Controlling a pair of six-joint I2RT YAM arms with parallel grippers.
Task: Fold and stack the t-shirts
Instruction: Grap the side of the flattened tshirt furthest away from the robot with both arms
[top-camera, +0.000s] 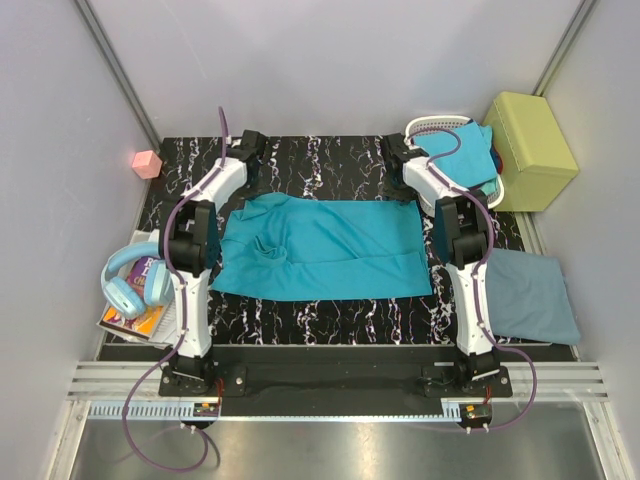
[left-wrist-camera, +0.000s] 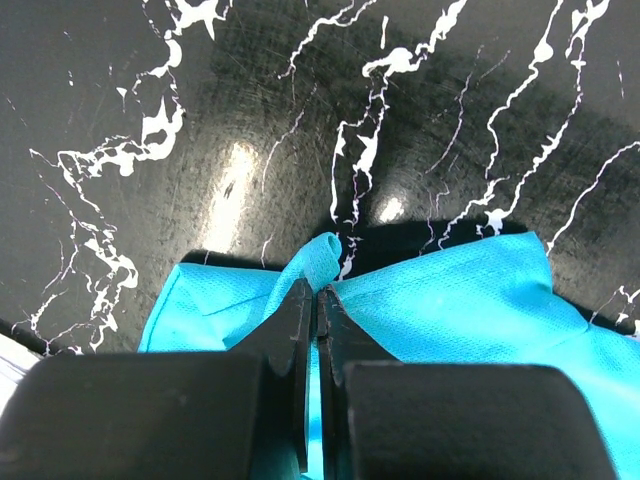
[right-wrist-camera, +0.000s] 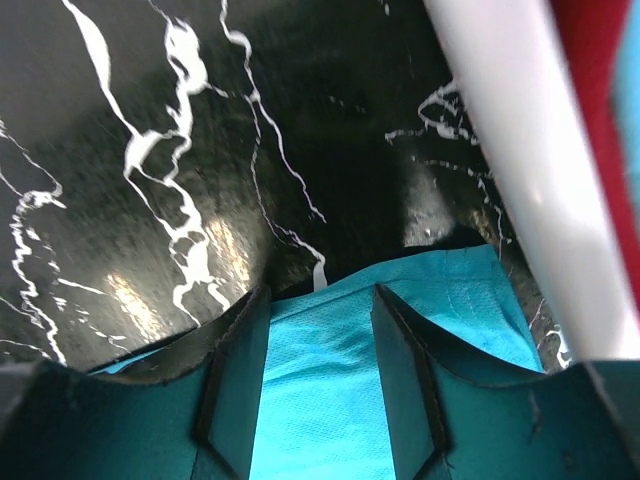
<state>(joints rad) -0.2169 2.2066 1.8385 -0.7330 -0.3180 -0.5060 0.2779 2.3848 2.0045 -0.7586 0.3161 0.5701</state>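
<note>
A large teal t-shirt (top-camera: 320, 250) lies spread flat on the black marble table (top-camera: 320, 160). My left gripper (top-camera: 244, 198) is at its far left corner, shut on a pinch of the teal cloth (left-wrist-camera: 322, 262). My right gripper (top-camera: 410, 197) is at the far right corner, open, its fingers (right-wrist-camera: 235, 370) straddling the shirt's edge (right-wrist-camera: 320, 340) without closing on it. A folded grey-blue t-shirt (top-camera: 530, 295) lies at the right. Teal, blue and red shirts (top-camera: 465, 148) fill the white basket (top-camera: 432, 122).
The basket's white rim (right-wrist-camera: 510, 150) and red cloth (right-wrist-camera: 600, 80) are close on the right gripper's right. A yellow-green padded box (top-camera: 530, 150) stands far right. A pink cube (top-camera: 147, 163), blue headphones (top-camera: 130, 280) and a book (top-camera: 135, 320) lie at the left.
</note>
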